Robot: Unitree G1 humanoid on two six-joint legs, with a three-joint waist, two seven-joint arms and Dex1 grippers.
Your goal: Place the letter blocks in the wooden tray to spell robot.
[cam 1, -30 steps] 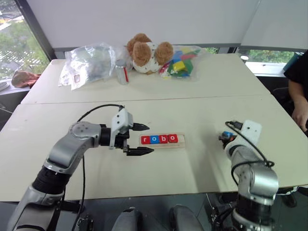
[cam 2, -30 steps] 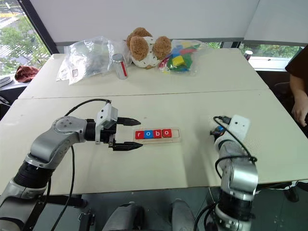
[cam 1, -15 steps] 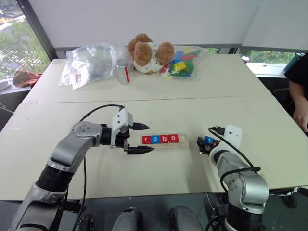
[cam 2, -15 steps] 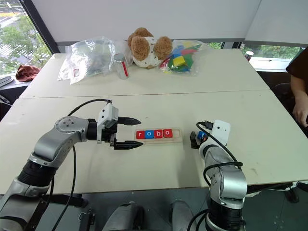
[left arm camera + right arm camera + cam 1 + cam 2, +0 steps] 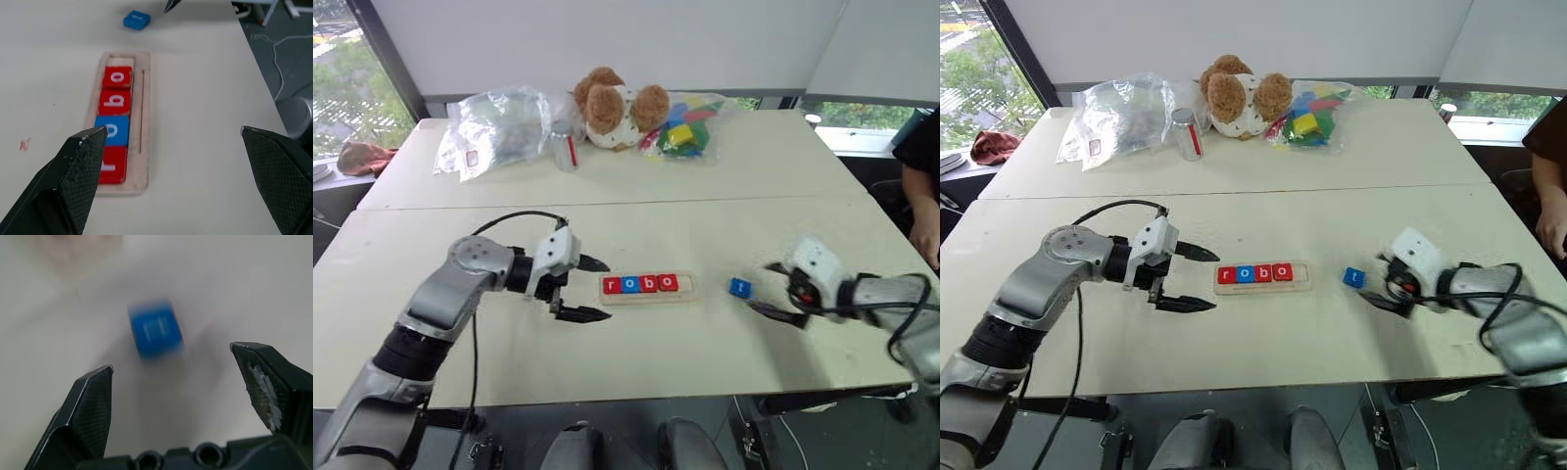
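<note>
Table (image 5: 724,176): pale, two tops butted together along a seam; bears everything listed below.
Left arm: reaches in from the left side, forearm lying low over the near top.
Right arm: reaches in from the right side, just above the table surface.
Clear plastic bag (image 5: 494,127): crumpled, on the far top, toward the left.
Teddy bear (image 5: 612,106): brown, on the far top, just beside a can (image 5: 566,149) and the wrapped multicoloured blocks (image 5: 680,125).
Person: a dark sleeve and a hand (image 5: 927,230) at the right edge, off the table.
Wooden tray (image 5: 646,286): lies flat on the near top, long side running left to right, between the two grippers.
Left gripper (image 5: 585,289): fingers spread wide, nothing between them; tips just beside the tray's left end, apart from it.
Right gripper (image 5: 1381,284): fingers well apart, nothing held; points at the loose blue tile, not touching it.
Letter blocks in tray (image 5: 115,129): four tiles, in order red, blue, red, red, reading r, o, b, o; the slot at the tray's right end is bare.
Fifth letter block (image 5: 739,288): blue tile, flat on the table, near the tray's right end and just in front of the right gripper; its white letter appears to be a t, though blurred in the right wrist view.
</note>
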